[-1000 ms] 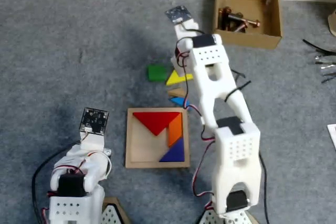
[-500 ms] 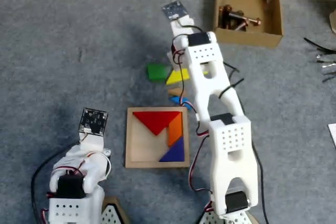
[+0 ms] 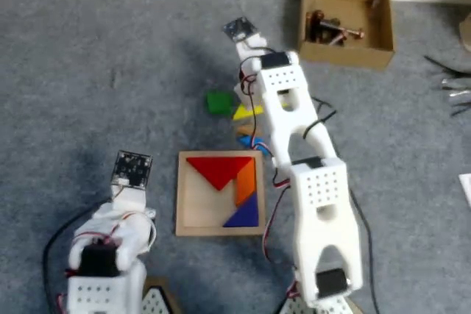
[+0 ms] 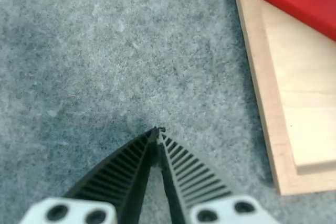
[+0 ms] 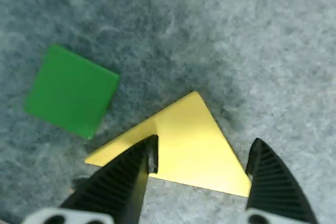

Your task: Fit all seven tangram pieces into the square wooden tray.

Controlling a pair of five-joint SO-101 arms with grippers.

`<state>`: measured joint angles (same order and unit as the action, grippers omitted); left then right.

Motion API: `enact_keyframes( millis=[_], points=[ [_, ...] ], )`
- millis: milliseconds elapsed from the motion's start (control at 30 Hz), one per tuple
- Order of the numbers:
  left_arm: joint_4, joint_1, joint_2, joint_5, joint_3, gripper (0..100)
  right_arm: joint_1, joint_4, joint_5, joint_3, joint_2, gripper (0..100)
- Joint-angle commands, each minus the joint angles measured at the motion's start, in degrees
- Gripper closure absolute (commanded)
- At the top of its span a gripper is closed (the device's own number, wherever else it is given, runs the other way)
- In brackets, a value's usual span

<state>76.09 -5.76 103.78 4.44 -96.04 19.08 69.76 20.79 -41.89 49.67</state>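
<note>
Since the earlier frames the right arm has swung slightly leftward, so the right hand [image 5: 203,153] now hangs, fingers apart, over the yellow triangle [image 5: 178,145], which lies flat on the grey surface [image 3: 110,71] just beside the green square [image 5: 71,98]. Three pieces sit in the square wooden tray [image 3: 179,196]: red triangle [image 3: 217,169], orange piece [image 3: 246,182] and blue triangle [image 3: 246,215]. The yellow, the green, a tan piece [image 3: 246,129] and a blue piece [image 3: 246,140] remain outside, so the task is judged under half done. Left hand [image 4: 157,132] is closed on nothing, near the tray's rim.
</note>
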Motion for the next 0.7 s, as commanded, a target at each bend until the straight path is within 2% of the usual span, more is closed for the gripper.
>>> enact_keyframes(
  millis=[0, 167, 367, 667],
  points=[
    [0.3, 0.7, 0.4, 0.2, -1.1, 99, -1.5, 0.1, 0.6, -2.3, 0.7, 73.5],
    [0.3, 0.7, 0.4, 0.2, -1.1, 99, -2.9, 1.0, 0.3, -2.3, 1.2, 74.5],
    [0.3, 0.7, 0.4, 0.2, -1.1, 99, -4.4, 4.6, 0.3, -2.3, 1.1, 85.1],
    [0.3, 0.7, 0.4, 0.2, -1.1, 99, -7.4, 10.5, 0.6, -2.3, 1.1, 86.0]
  ],
)
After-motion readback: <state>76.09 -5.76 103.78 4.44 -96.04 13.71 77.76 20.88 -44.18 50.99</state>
